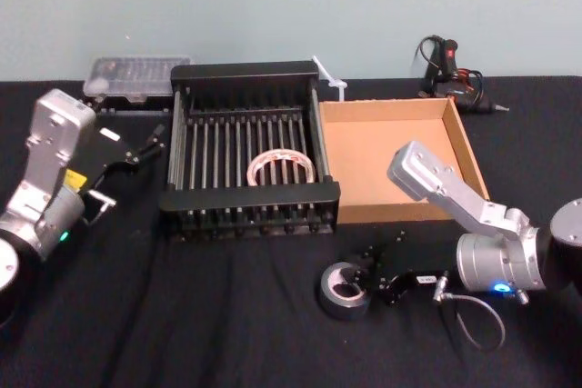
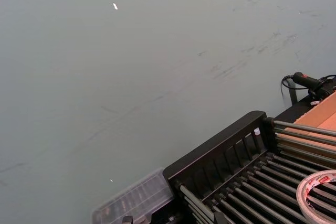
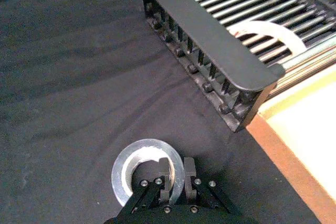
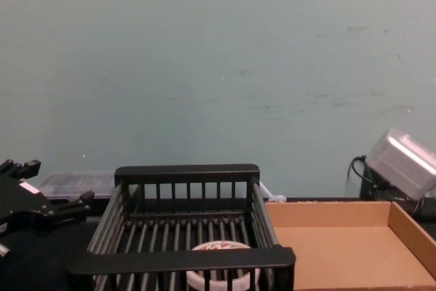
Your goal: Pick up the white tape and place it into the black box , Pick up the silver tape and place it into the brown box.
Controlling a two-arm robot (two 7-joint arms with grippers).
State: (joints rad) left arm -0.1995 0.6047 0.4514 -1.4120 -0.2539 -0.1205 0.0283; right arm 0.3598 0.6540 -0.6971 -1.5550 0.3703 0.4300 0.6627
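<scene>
The silver tape (image 1: 342, 292) lies flat on the black cloth in front of the two boxes. My right gripper (image 1: 371, 281) is shut on its wall, one finger inside the ring and one outside, as the right wrist view shows at the silver tape (image 3: 131, 174) and gripper (image 3: 176, 170). The white tape (image 1: 280, 168) rests on the slatted floor of the black box (image 1: 250, 197), also seen as white tape (image 3: 268, 30). The brown box (image 1: 391, 147) stands directly right of the crate with nothing in it. My left gripper (image 1: 145, 147) hangs open left of the crate.
A clear plastic case (image 1: 136, 74) sits behind the crate at the back left. A black glue gun (image 1: 450, 65) with its cord lies at the back right. A grey cable loop (image 1: 473, 315) trails from my right wrist.
</scene>
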